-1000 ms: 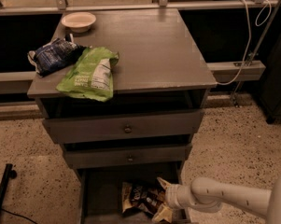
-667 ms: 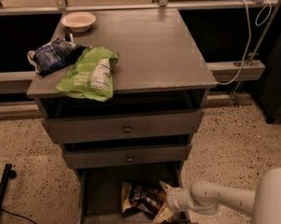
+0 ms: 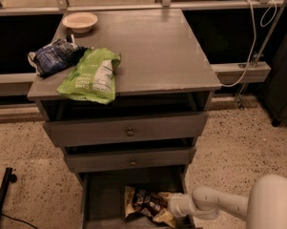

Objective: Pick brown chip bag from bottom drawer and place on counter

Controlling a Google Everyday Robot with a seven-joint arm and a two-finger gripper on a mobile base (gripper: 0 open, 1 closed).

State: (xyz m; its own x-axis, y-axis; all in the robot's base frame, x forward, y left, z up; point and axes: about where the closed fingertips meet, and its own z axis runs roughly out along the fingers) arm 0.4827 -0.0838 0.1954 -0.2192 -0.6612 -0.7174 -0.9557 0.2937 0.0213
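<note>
The brown chip bag lies on the floor of the open bottom drawer, towards its right side, dark brown with cream-yellow ends. My gripper reaches in from the right on a white arm and sits against the bag's right end, low in the drawer. The counter is the grey wooden top of the cabinet above.
A lime-green bag and a dark blue bag lie on the counter's left side, with a small pale bowl at its back left. Two shallower drawers with knobs stand slightly open. A black stand leg is at the lower left.
My arm has drawn further into view from the lower right. The gripper stays at the bag's right end, and the bag has barely shifted.
</note>
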